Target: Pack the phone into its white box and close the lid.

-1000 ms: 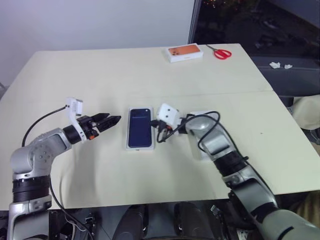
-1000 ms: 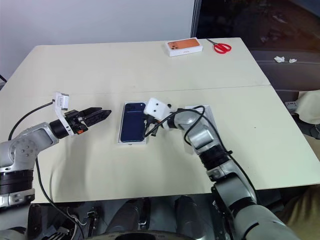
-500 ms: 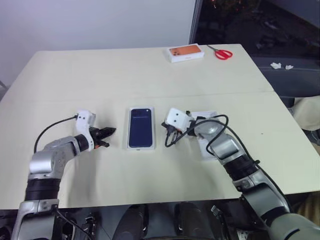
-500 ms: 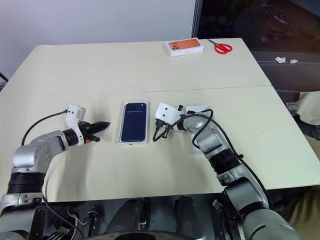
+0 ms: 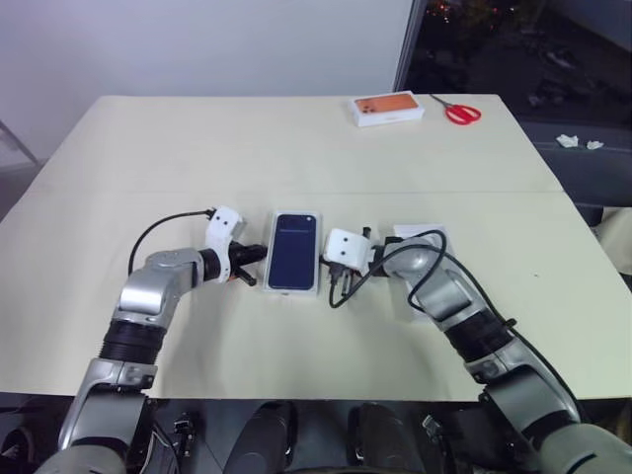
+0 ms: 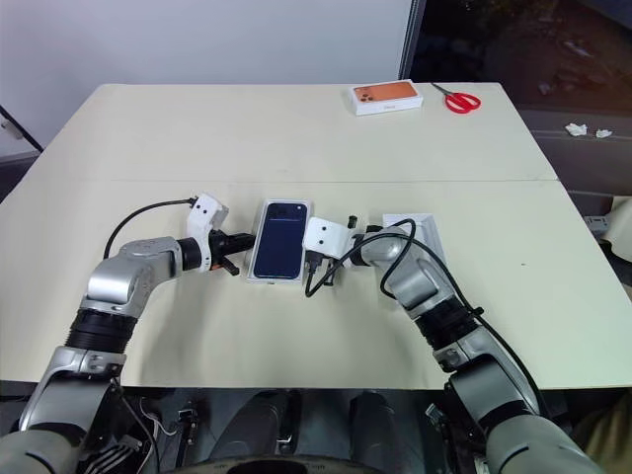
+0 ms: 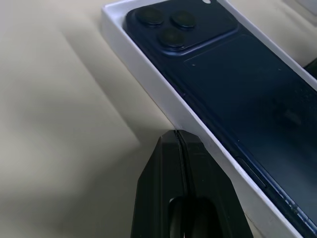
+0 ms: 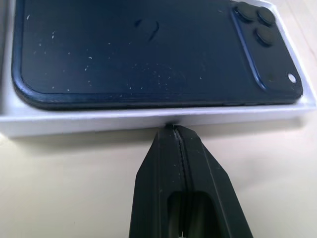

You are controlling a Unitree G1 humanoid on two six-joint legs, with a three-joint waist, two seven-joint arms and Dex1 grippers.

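- Where the two halves of the cream worktop [image 5: 197, 148] meet, just on the near side of the seam, the white box [image 7: 148, 74] lies flat and open-topped, one long side toward each arm.
- Phone [image 5: 294, 263]: dark navy, lying back-up inside the white box, its camera cluster [image 7: 171, 25] at the far corner on the robot's left; white rim visible along its edges.
- Left claw [image 7: 177, 136]: fingers pressed together, nothing between them; tips at the outer wall of the white box on the robot's left long side, touching it or a hair short of it, cannot tell which.
- Right claw [image 8: 172, 130]: fingers likewise pressed together and empty; tips against the opposite long wall of the box, contact apparent in the right wrist view.
- Lid: not identifiable with certainty. A white rectangular piece [image 6: 420, 232] lies on the worktop beside the right forearm, partly covered by arm and cable; whether it is lid or tray cannot be told.
- Orange-topped box [image 5: 388, 108]: at the far edge of the worktop, well apart from the white box.
- Scissors [image 5: 461, 113]: red-handled, just beside the orange-topped box on the robot's right.
- Black cable [image 6: 336, 272]: loops from the right wrist camera housing down to the worktop near the box.
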